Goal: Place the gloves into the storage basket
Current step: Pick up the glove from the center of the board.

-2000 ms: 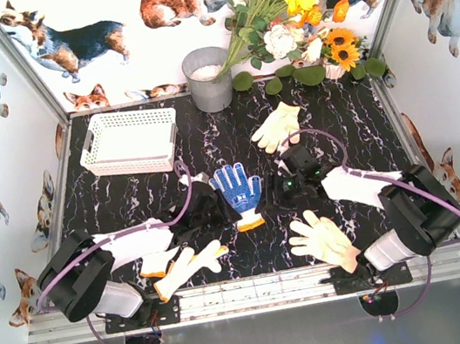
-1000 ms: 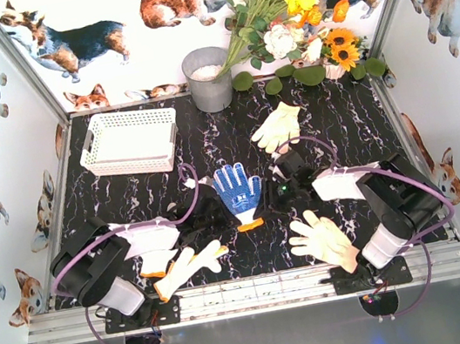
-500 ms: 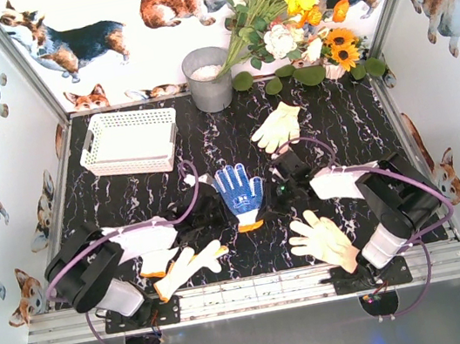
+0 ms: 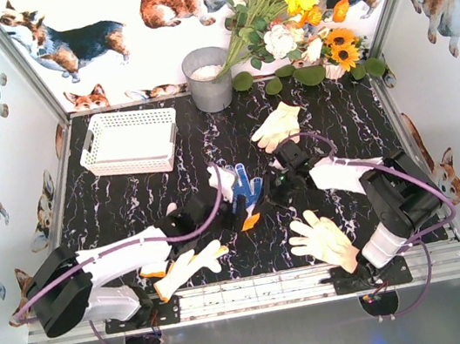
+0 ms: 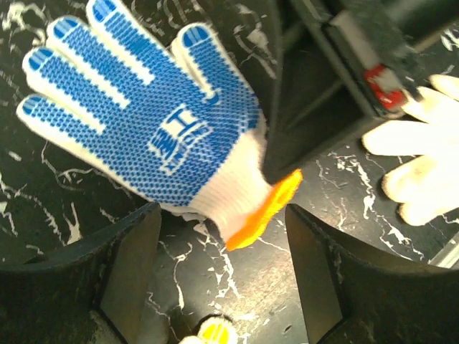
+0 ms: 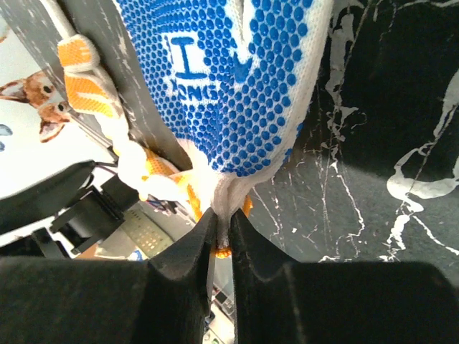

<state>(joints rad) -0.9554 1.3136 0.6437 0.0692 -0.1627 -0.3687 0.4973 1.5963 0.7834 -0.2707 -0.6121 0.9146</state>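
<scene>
right hand (image 6: 221, 223) pinching the blue glove (image 6: 237, 86), a grip we saw only from its wrist, left hand (image 5: 222, 244) wide, at eight o'clock

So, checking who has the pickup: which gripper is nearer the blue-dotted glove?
Right. The right gripper is shut on the blue-dotted glove at its cuff; the left gripper stands open just short of that cuff, apparently not touching.

Bare marble tabletop (image 4: 129, 202) between the left gripper (image 5: 219, 215) and the white basket (image 4: 127, 166) gives open passage to the basket's uncovered top, with the grey bucket (image 4: 209, 83) near its right rear corner and the right gripper (image 6: 221, 222), clamped on the blue-dotted glove (image 4: 246, 189), blocking the centre.
</scene>
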